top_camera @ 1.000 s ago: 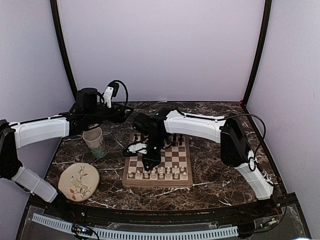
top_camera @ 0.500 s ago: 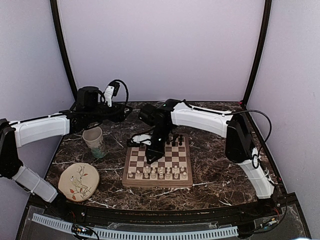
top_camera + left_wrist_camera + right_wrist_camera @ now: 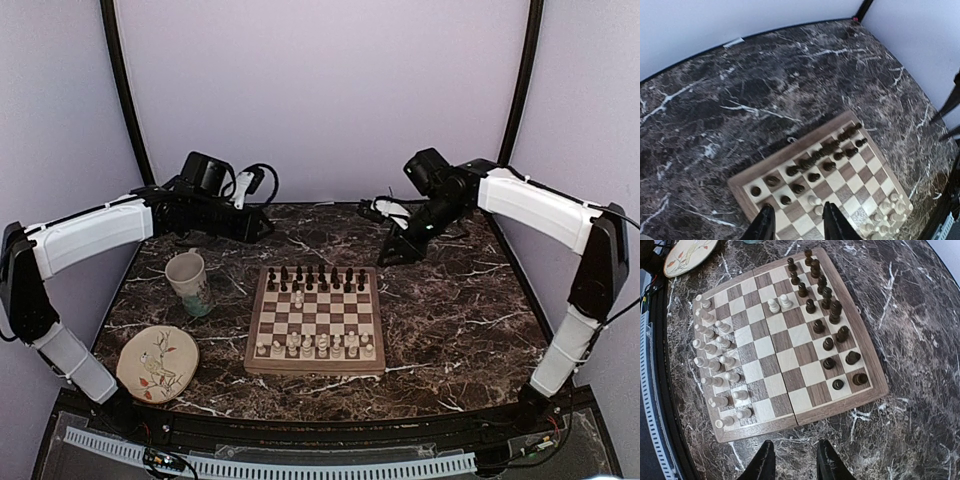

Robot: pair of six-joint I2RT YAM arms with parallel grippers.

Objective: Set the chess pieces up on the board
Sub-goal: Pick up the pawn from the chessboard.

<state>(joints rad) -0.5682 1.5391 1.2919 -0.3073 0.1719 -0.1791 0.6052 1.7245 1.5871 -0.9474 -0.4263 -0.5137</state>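
Right wrist view: jaws parted with nothing between them, same with the left jaws, both well off the board (image 3: pixel 790 360) mid-counter (image 3: pixel 910 315). Looks nearly done. Two cream pawns (image 3: pixel 779 303) stand by the dark pieces (image 3: pixel 826 292), so I'd grab those next, carefully. Can't see into the mug (image 3: pixel 187 282); plate (image 3: pixel 157 363) shows no pieces.

Board (image 3: pixel 316 320) on table (image 3: pixel 450 310), chess pieces (image 3: pixel 309 279) along its far and near sides, mug (image 3: pixel 188 282) left, plate (image 3: pixel 157 362) left-front.
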